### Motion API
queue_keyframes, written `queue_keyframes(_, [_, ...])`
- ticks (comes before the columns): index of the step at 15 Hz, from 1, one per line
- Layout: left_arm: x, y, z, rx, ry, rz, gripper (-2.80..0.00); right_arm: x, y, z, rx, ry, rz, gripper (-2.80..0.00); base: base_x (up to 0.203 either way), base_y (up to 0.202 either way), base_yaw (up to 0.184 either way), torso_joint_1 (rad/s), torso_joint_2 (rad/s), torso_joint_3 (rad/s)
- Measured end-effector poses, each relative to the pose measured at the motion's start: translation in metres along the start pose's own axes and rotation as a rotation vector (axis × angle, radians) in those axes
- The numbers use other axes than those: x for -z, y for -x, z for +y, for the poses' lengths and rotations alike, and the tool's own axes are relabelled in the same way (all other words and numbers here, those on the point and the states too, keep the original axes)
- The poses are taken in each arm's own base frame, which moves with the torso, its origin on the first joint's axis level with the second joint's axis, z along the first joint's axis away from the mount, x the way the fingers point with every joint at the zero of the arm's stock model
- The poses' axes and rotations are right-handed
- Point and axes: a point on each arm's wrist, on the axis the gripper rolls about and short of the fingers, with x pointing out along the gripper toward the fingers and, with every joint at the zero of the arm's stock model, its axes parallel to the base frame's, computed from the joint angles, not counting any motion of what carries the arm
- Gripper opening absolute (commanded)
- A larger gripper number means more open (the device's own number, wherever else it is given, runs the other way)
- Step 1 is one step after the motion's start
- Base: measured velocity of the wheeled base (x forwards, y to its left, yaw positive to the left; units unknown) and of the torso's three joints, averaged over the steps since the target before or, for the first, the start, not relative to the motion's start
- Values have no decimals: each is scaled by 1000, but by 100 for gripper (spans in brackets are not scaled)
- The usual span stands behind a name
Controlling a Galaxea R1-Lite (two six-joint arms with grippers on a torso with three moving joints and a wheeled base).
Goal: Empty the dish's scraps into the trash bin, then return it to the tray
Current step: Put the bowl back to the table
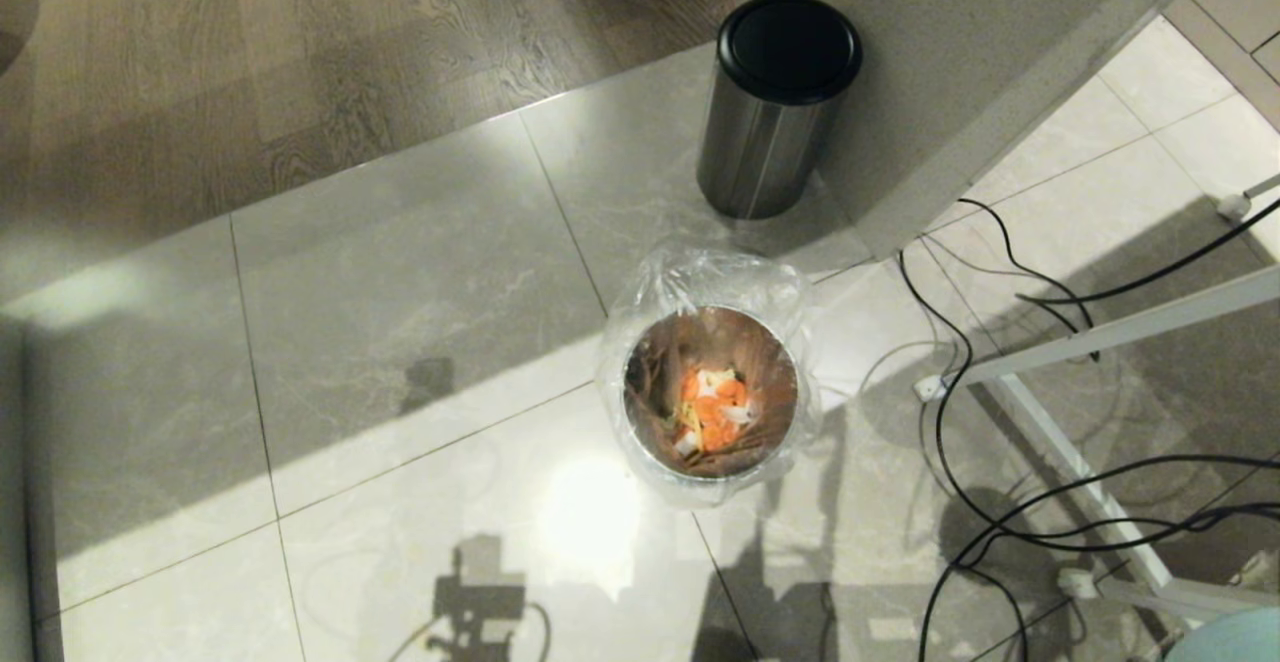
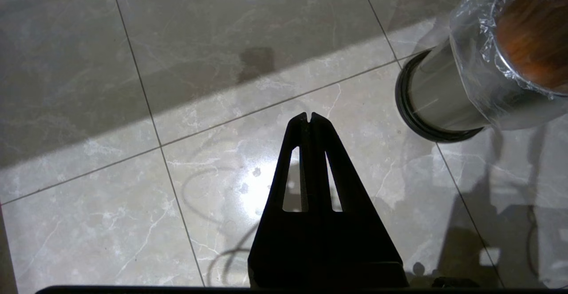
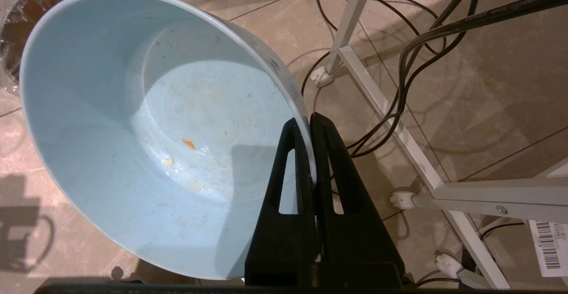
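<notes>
The pale-blue dish [image 3: 146, 138] is pinched by its rim in the right gripper [image 3: 313, 121], fingers closed on it, tilted beside the trash bin [image 1: 710, 392] where the scraps [image 1: 712, 410] lie. The tray is unseen. Left gripper [image 2: 309, 117] is closed, empty.

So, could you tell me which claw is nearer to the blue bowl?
Right. The right claw is clamped on the blue bowl at its rim; the left claw hangs shut over bare floor beside the lined bin.

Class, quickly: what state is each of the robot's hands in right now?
Left hand: closed, empty, above the floor.
Right hand: closed on the rim of the bowl.
</notes>
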Motion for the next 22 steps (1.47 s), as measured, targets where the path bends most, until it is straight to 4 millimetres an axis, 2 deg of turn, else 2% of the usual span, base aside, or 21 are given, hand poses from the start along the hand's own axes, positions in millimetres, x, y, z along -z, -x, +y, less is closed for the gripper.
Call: queue_keyframes(22, [0, 0, 0, 0, 2, 0, -280, 0, 0, 0, 0, 0, -1, -280, 0, 0, 0, 0, 0, 0])
